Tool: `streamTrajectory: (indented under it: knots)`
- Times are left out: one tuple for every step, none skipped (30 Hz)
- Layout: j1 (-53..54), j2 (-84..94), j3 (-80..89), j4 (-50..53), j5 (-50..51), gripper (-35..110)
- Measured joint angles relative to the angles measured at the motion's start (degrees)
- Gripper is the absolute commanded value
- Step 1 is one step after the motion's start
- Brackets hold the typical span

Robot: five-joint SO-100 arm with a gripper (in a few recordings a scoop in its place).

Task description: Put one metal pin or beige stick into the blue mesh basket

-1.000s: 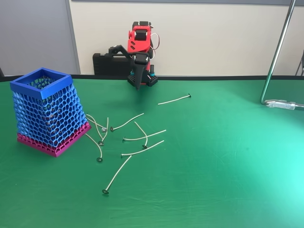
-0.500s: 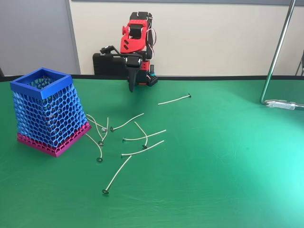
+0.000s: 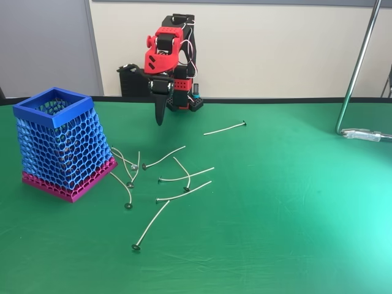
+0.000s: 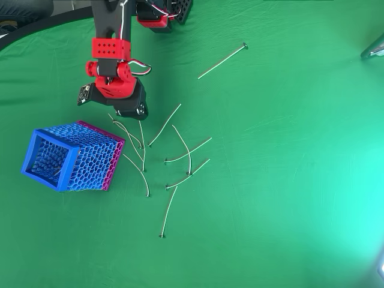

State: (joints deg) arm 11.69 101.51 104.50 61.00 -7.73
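red arm reaches from far edge toward near left; black gripper [image 3: 160,115] points down, fingers together, hanging above table.

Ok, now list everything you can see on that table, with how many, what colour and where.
Green table cloth: one, green, under everything.
Tall blue honeycomb-mesh basket: one, blue with a magenta base, left side in the fixed view, upright.
Thin pale beige bent sticks: about nine, beige, eight or so scattered just right of the basket, one apart further back.
Slanted metal pole: one, silver, right edge, with a clamp at its foot.
Black box: one, black, behind the table's far edge.
Robot arm: one, red and black, back centre.
Hand: one, black, pointing down above the cloth behind the sticks, holding nothing visible.
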Motion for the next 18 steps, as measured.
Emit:
streamTrajectory:
  knots:
    - [0.0,-1.1,-1.2,0.0,-0.5,0]
    - [0.0,-2.3,-2.5,0.1,-1.1,0]
    - [0.0,-3.8,-4.0,0.5,-1.9,0]
    - [-0.2,-5.2,-5.6,1.2,-2.5,0]
    - [-0.4,-6.5,-7.4,1.8,-3.1,0]
    - [-0.4,-7.8,-9.2,2.1,-3.9,0]
    - [-0.6,-8.9,-10.8,2.3,-4.7,0]
    - [-0.9,-9.9,-12.2,2.4,-5.8,0]
    - [-1.1,-10.8,-13.4,2.5,-7.1,1]
    - [-1.5,-11.5,-14.2,2.6,-8.3,1]
    - [-1.8,-12.1,-15.2,2.6,-9.5,1]
    - [-2.2,-13.0,-16.1,2.6,-10.5,1]
    - [-2.5,-13.7,-17.0,2.7,-12.0,1]
    - [-3.0,-14.7,-17.8,3.0,-14.0,1]
    - [-3.3,-15.8,-18.9,3.3,-16.1,1]
    - [-3.8,-17.1,-19.9,3.4,-17.8,1]
    - [-4.2,-18.1,-20.6,3.8,-18.9,1]
    - [-4.7,-19.3,-21.4,4.3,-19.9,1]
